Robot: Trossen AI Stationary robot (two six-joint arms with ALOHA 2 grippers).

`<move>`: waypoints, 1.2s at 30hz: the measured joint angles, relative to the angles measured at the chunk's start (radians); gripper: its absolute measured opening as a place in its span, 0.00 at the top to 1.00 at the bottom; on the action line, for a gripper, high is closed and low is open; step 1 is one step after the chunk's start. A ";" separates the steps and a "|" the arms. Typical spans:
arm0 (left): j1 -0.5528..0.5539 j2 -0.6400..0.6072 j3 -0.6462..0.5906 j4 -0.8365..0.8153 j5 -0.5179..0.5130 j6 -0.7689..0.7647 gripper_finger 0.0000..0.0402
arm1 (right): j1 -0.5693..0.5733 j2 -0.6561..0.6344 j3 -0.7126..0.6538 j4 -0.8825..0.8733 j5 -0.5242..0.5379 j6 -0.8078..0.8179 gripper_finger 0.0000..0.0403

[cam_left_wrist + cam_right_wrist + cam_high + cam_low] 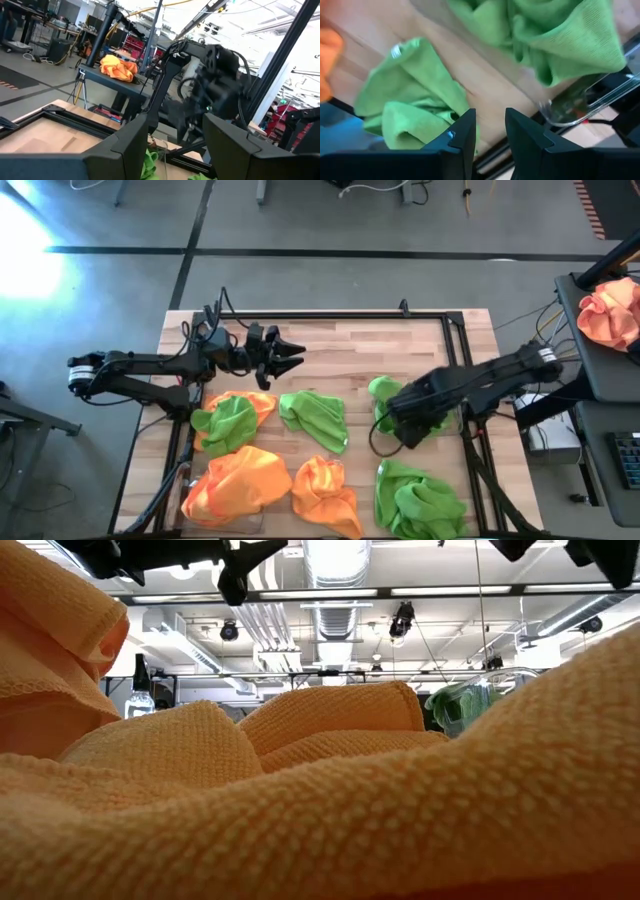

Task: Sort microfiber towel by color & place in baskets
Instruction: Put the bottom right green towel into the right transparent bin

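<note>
Lime green towels lie crumpled on the wooden table at centre [315, 417] and at the near right [420, 500]. A third green towel [225, 425] rests on an orange towel [252, 402] at the left. Another green towel [560, 35] sits in a see-through basket [600, 95], partly under my right arm. Two orange towels [235, 480] [325, 495] lie near the front edge. My right gripper [490, 117] points down, open and empty, above the wood between the basket and the near-right green towel [410, 115]. My left gripper [295, 358] hovers open and roughly level over the far left.
A peach-orange cloth [610, 310] lies on a side table beyond the right edge. A black frame rail [330, 315] borders the table's far side. Bare wood [350, 345] shows across the far half. An orange towel [320, 800] fills the low view's foreground.
</note>
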 joint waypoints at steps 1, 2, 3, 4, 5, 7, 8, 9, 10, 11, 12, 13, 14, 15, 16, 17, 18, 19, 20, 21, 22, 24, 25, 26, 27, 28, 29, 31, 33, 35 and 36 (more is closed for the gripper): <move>0.000 0.000 0.000 0.000 0.002 0.000 0.57 | 0.013 0.016 0.000 -0.001 -0.009 -0.001 0.75; 0.000 0.000 0.000 0.000 0.004 0.000 0.57 | 0.028 0.031 0.000 -0.002 -0.020 -0.006 0.75; 0.000 0.000 0.000 0.000 0.007 0.000 0.57 | 0.043 0.046 0.000 -0.001 -0.034 -0.009 0.76; 0.000 0.000 0.000 0.000 0.007 0.000 0.57 | 0.058 0.060 0.000 -0.003 -0.050 -0.012 0.76; 0.000 0.000 0.000 0.000 0.007 0.000 0.57 | 0.074 0.072 0.000 -0.003 -0.060 -0.011 0.76; 0.000 0.000 0.000 -0.002 0.012 0.000 0.57 | 0.106 0.095 0.000 -0.001 -0.063 -0.006 0.76; 0.000 0.000 0.000 -0.004 0.018 0.000 0.57 | 0.121 0.106 0.000 0.000 -0.063 0.003 0.76; 0.000 0.000 0.000 -0.007 0.025 0.000 0.57 | 0.136 0.115 0.000 0.002 -0.064 0.012 0.76; 0.000 0.000 0.000 -0.009 0.031 -0.001 0.57 | 0.150 0.125 0.000 0.004 -0.067 0.021 0.76; 0.000 0.000 0.000 -0.009 0.033 -0.004 0.57 | 0.161 0.135 0.000 0.005 -0.070 0.031 0.76; 0.000 0.000 0.000 -0.011 0.035 -0.006 0.57 | 0.172 0.145 0.000 0.005 -0.071 0.045 0.76; 0.000 0.000 0.000 -0.014 0.036 -0.007 0.57 | 0.182 0.156 0.000 0.006 -0.071 0.056 0.76; 0.000 0.000 0.000 -0.018 0.038 -0.008 0.57 | 0.191 0.167 0.000 0.009 -0.071 0.068 0.76; 0.000 0.000 0.000 -0.018 0.042 -0.008 0.57 | 0.200 0.178 0.000 0.011 -0.071 0.074 0.76; 0.000 0.000 0.000 -0.018 0.045 -0.012 0.57 | 0.207 0.190 0.000 0.011 -0.071 0.077 0.76; 0.000 0.000 0.000 -0.018 0.052 -0.018 0.57 | 0.213 0.201 -0.001 0.012 -0.071 0.080 0.77; -0.002 0.000 0.000 -0.018 0.054 -0.026 0.57 | 0.219 0.213 -0.001 0.012 -0.071 0.079 0.77; -0.004 0.000 0.000 -0.018 0.054 -0.034 0.57 | 0.224 0.227 -0.001 0.012 -0.070 0.076 0.77; -0.008 0.000 0.000 -0.018 0.054 -0.038 0.57 | 0.228 0.239 -0.002 0.012 -0.070 0.071 0.78; -0.012 0.000 0.000 -0.018 0.054 -0.041 0.57 | 0.232 0.251 -0.003 0.012 -0.068 0.059 0.78; -0.018 0.000 0.000 -0.018 0.054 -0.044 0.57 | 0.236 0.261 -0.004 0.012 -0.055 0.047 0.78; -0.029 0.000 0.000 -0.018 0.051 -0.046 0.57 | 0.239 0.272 -0.007 0.004 -0.008 0.037 0.78; -0.034 0.000 0.000 -0.017 0.045 -0.052 0.57 | 0.240 0.274 -0.008 -0.003 0.017 0.037 0.78; -0.038 0.000 0.000 -0.017 0.032 -0.056 0.57 | 0.240 0.274 -0.009 -0.013 0.042 0.042 0.78; -0.042 0.000 0.000 -0.016 0.025 -0.062 0.57 | 0.240 0.274 -0.009 -0.025 0.061 0.051 0.78; -0.045 0.000 0.000 -0.015 0.018 -0.073 0.57 | 0.240 0.274 -0.010 -0.029 0.076 0.069 0.78; -0.046 0.000 0.000 -0.014 0.013 -0.087 0.57 | 0.240 0.272 -0.010 -0.027 0.083 0.082 0.78; -0.053 0.000 0.000 -0.007 0.012 -0.100 0.57 | 0.246 0.268 -0.010 -0.026 0.088 0.119 0.79; -0.062 0.000 0.000 -0.005 0.010 -0.105 0.57 | 0.256 0.267 -0.009 -0.026 0.088 0.123 0.80; -0.073 0.000 0.000 -0.002 -0.001 -0.106 0.57 | 0.269 0.267 -0.009 -0.019 0.088 0.119 0.81; -0.076 0.000 0.000 0.004 -0.003 -0.106 0.57 | 0.276 0.267 -0.010 -0.010 0.086 0.125 0.82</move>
